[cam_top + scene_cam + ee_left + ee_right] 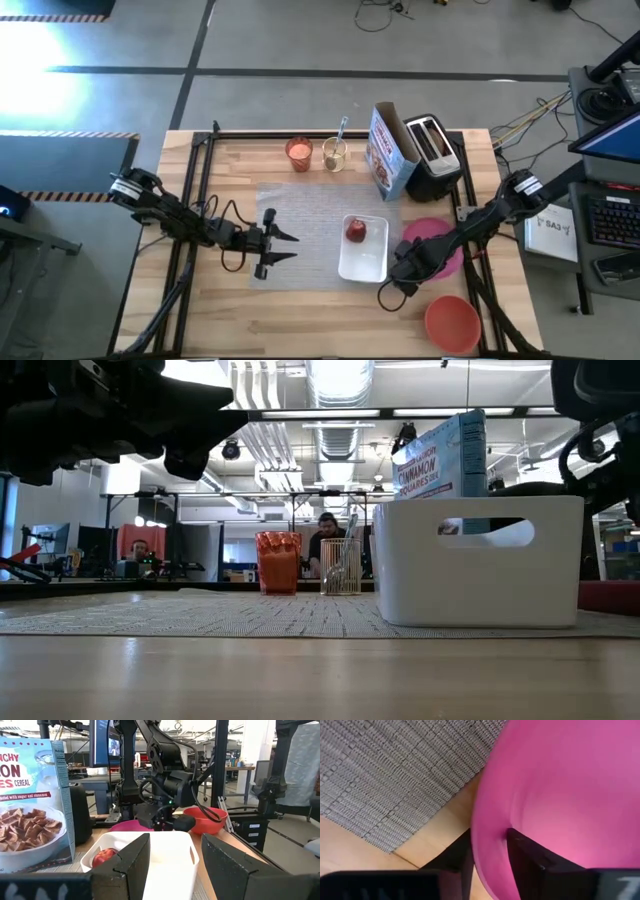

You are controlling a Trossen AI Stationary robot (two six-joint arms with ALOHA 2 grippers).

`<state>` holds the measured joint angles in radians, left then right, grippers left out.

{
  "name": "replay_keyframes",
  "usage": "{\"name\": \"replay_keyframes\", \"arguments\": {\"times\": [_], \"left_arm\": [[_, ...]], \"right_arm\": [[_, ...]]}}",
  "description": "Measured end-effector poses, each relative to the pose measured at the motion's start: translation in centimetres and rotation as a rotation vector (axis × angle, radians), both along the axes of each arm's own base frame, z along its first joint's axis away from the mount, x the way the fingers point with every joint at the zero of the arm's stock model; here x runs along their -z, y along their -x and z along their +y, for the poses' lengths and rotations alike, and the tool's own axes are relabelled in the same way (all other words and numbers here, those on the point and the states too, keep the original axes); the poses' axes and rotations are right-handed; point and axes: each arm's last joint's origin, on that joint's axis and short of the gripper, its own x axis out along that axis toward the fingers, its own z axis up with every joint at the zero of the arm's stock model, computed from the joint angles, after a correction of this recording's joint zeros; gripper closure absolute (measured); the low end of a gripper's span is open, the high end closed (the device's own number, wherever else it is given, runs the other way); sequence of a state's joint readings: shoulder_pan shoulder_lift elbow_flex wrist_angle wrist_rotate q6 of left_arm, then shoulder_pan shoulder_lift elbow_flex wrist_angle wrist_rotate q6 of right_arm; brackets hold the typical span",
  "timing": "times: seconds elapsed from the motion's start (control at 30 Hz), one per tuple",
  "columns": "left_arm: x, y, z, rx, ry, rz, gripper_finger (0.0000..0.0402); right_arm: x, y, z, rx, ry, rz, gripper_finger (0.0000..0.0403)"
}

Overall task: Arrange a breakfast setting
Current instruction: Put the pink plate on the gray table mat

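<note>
You see the pink plate (440, 240) lying flat at the right edge of the grey mat (300, 225), round and plain, with its rim toward the mat between the two fingers of the right gripper (408, 262), which are still closing on it; the right wrist view shows one finger (530, 857) over the rim and one under it. Just beside the plate, the white bin (364, 250) stands on the mat with its long side running toward you, and the red apple (356, 230) lies in its far end. The orange-red bowl (452, 322) sits near the front of the surface (300, 320). The left gripper (275, 247) hovers over the mat, its fingers spread.
</note>
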<state>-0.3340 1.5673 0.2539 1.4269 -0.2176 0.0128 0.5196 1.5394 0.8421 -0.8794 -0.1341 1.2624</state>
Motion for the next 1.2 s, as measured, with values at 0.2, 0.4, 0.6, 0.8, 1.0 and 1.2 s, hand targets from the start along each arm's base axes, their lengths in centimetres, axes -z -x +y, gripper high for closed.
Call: {"name": "replay_keyframes", "arguments": {"times": [0.2,0.4,0.6,0.8,1.0,1.2], "left_arm": [[-0.1,-0.1,0.0,0.000,0.001,-0.002,0.0239],[-0.2,-0.1,-0.1,0.000,0.003,-0.006,0.0239],[-0.2,-0.1,-0.1,0.000,0.002,-0.006,0.0239],[-0.1,-0.1,-0.1,0.000,0.002,-0.006,0.0239],[-0.1,-0.1,-0.1,0.000,0.002,-0.006,0.0239],[-0.1,-0.1,-0.1,0.001,0.002,-0.005,0.0239]], "right_arm": [[-0.4,0.0,0.0,-0.031,-0.013,-0.019,0.0371],[-0.9,0.0,0.1,-0.098,-0.052,-0.018,0.0386],[-3.3,-0.2,0.4,-0.170,-0.104,0.013,0.0390],[-7.1,-0.8,0.7,-0.177,-0.115,-0.030,0.0393],[-10.9,-1.8,1.0,-0.231,-0.042,-0.122,0.0393],[-13.9,-2.6,1.1,-0.285,0.072,-0.201,0.0393]]}}
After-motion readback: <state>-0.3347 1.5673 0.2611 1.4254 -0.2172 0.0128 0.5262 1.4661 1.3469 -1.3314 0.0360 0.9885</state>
